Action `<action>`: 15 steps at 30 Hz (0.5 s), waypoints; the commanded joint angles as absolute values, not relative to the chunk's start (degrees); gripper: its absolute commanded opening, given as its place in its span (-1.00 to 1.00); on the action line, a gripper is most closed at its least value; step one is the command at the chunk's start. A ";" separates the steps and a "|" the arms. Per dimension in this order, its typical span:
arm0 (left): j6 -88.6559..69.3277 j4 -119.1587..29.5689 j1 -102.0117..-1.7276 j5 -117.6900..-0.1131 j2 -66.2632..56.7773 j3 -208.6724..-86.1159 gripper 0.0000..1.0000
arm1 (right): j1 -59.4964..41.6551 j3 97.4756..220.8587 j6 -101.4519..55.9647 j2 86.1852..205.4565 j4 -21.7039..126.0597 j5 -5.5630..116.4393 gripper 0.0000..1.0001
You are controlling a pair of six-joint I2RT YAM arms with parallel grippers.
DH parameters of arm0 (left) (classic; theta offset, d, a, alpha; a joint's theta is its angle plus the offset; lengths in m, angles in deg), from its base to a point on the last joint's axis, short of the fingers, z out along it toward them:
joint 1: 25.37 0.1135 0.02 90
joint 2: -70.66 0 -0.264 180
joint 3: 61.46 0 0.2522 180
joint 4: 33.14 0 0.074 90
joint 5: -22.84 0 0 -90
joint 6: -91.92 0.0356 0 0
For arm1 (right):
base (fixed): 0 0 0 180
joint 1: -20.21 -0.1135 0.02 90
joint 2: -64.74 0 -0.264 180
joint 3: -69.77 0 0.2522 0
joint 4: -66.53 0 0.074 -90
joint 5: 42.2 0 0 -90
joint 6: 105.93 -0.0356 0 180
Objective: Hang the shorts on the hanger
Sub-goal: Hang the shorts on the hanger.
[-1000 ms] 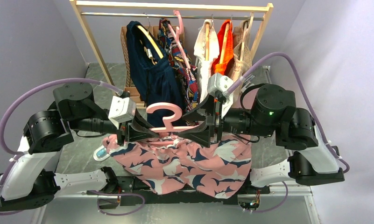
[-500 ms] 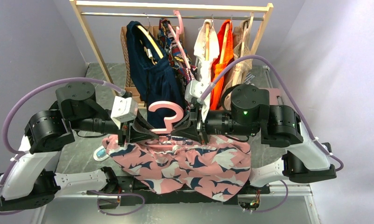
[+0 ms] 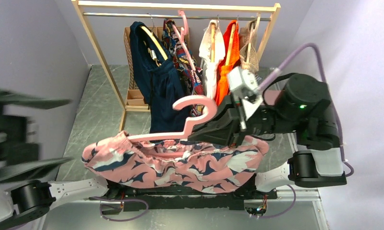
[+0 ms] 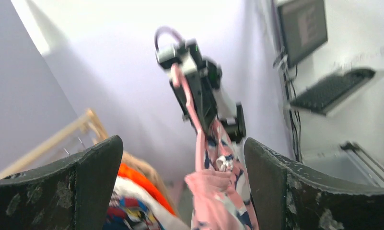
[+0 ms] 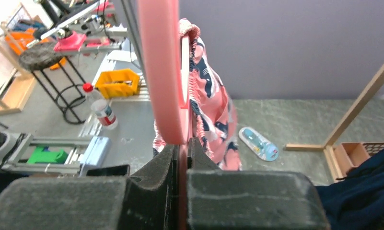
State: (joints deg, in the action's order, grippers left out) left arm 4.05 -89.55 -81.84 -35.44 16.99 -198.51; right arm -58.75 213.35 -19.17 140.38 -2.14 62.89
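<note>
Purple walls stand behind one wooden rack [image 3: 180, 5] at upper middle. One right gripper [image 5: 181, 151] pinches one pink hanger [image 5: 161, 72] carrying one pair of shorts [image 3: 180, 165]. One left gripper [image 4: 182, 143] gapes wide.

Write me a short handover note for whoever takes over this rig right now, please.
Left gripper: open, empty, away from the hanger.
Right gripper: shut on the hanger, holding it up on the near side of the clothes rack.
Shorts: hanging from the hanger.
Done: shorts appear to be on the hanger.
Left: probably check the waistband sits securely, then put it down.
</note>
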 commanded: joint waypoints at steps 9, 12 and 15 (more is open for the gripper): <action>5.15 -81.66 -81.88 -41.49 21.76 -197.04 0.99 | -58.80 214.80 -16.34 141.48 -7.59 29.64 -1.00; 5.10 -82.74 -81.93 -42.20 21.89 -195.99 0.98 | -58.81 213.96 -16.99 140.93 -5.86 41.83 -1.00; 4.71 -83.36 -81.89 -43.14 22.53 -194.09 0.99 | -58.81 214.43 -17.86 141.58 -5.16 44.06 -1.00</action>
